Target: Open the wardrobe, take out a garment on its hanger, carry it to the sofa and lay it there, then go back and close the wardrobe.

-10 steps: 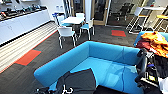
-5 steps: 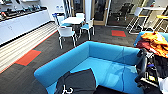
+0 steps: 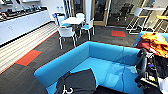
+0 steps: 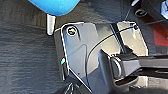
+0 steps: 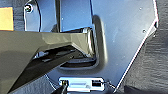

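1. Over at 10 o'clock in the head view there's a long dark worktop (image 3: 23, 23) along the wall, and a white table (image 3: 72, 20) with white chairs (image 3: 67, 33) at about 11.
2. The black garment (image 3: 77, 83) lies on the blue sofa (image 3: 75, 56) seat at 6 o'clock, with the white hanger (image 3: 67, 90) hook poking out.
3. Orange clothing (image 3: 156, 42) sits piled at 3 o'clock.
4. Can't tell how either hand stands, open or closed.
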Controlling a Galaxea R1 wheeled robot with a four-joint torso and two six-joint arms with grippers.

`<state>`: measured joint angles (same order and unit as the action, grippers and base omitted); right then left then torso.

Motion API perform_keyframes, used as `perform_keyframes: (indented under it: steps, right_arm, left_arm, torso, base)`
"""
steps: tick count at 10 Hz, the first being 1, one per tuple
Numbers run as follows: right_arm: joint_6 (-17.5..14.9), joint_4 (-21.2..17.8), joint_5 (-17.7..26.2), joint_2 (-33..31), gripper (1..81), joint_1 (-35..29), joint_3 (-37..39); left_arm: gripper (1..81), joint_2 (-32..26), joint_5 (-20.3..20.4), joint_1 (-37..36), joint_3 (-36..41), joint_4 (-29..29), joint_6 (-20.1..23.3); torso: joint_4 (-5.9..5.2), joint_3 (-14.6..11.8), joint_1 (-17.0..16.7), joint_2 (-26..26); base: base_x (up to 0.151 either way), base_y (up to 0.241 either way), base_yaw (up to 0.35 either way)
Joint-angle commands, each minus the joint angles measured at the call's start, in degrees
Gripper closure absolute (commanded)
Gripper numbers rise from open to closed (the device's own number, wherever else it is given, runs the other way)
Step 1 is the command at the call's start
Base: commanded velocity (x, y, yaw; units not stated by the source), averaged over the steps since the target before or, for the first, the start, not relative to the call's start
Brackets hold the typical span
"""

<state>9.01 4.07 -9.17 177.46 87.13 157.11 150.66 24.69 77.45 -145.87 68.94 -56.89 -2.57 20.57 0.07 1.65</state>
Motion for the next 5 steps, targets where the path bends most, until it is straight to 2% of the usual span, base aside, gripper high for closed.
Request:
perform_keyframes:
  steps: [1,3,5]
  right_arm:
    - [-0.22,0.59,3.72,0.47,1.0,0.29,-0.15]
    - [-0.31,0.85,3.63,0.47,1.0,0.29,-0.15]
    - [-0.31,0.94,3.63,0.55,1.0,0.47,-0.15]
  left_arm:
    - [1.0,9.04,3.0,6.09,-9.17,5.16,-0.15]
    - [1.0,11.68,2.83,8.12,-9.96,4.98,0.03]
    - [1.0,12.73,2.12,8.73,-10.22,4.98,-0.06]
  torso:
    - [0.0,0.0,0.0,0.0]
    - [0.0,-3.54,-0.02,0.02]
    - [0.0,-5.91,0.0,0.02]
  base:
    - [0.0,0.0,0.0]
    - [0.0,0.0,0.0]
    - [0.0,0.0,0.0]
